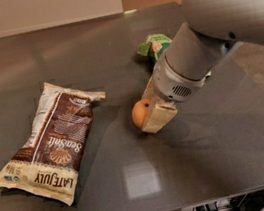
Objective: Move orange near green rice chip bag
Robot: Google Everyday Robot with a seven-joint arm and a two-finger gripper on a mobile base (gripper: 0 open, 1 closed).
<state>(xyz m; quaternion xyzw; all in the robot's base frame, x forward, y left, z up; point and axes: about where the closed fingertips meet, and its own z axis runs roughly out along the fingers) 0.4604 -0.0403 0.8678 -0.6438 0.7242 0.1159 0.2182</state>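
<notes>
Camera view: dark glossy table (pixel 62 54), gripper (pixel 145 113) at centre, fingers (pixel 160 117) tight on orange (pixel 138 114), green rice chip bag (pixel 154 45) behind.
</notes>
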